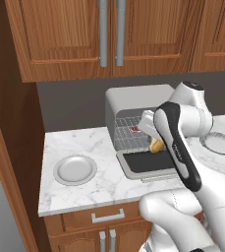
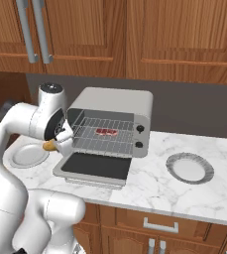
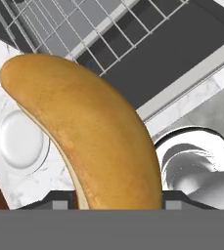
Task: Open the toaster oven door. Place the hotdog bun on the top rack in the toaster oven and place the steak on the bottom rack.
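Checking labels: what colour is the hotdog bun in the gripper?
Golden tan hotdog bun, clearest in the hand view.

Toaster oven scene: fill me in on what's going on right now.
The robot's gripper holds the hotdog bun in front of the toaster oven, at its left side. The toaster oven door is folded down flat and open. The steak already lies on a wire rack inside. Two white plates sit on the marble counter, one on each side.

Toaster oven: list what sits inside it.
Inside the boxy grey metal toaster oven, a flat red raw steak lies on a silver wire rack. Which of the two racks cannot be told; the arm covers its left corner.
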Motion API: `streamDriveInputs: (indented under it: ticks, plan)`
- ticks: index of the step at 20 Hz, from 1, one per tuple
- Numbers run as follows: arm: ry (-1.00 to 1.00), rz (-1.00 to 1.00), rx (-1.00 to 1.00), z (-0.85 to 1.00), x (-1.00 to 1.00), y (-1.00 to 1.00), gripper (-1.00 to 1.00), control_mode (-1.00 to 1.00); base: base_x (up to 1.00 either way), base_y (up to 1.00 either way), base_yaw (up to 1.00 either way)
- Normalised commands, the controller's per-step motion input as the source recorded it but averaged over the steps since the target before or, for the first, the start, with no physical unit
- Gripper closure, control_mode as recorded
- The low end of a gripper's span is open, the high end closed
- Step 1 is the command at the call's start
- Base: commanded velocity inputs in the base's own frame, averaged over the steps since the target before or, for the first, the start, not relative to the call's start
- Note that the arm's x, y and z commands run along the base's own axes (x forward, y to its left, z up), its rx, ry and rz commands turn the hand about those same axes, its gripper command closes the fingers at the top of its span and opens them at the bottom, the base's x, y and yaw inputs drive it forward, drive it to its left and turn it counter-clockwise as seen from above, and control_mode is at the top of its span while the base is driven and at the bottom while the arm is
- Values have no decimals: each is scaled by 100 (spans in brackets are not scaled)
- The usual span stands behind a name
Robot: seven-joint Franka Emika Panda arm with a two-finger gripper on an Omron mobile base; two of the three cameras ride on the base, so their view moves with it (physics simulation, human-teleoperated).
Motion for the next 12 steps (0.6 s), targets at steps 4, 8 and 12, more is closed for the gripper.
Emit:
streamDriveInputs:
  ticks: [4, 8, 12]
  plan:
    - [1, 0, 0, 1, 27, -25, 100, -100, 0, 0, 0]
    - [0, -6, -1, -9, 24, -17, 100, -100, 0, 0, 0]
    - [0, -10, -1, -15, 26, -8, 100, -100, 0, 0, 0]
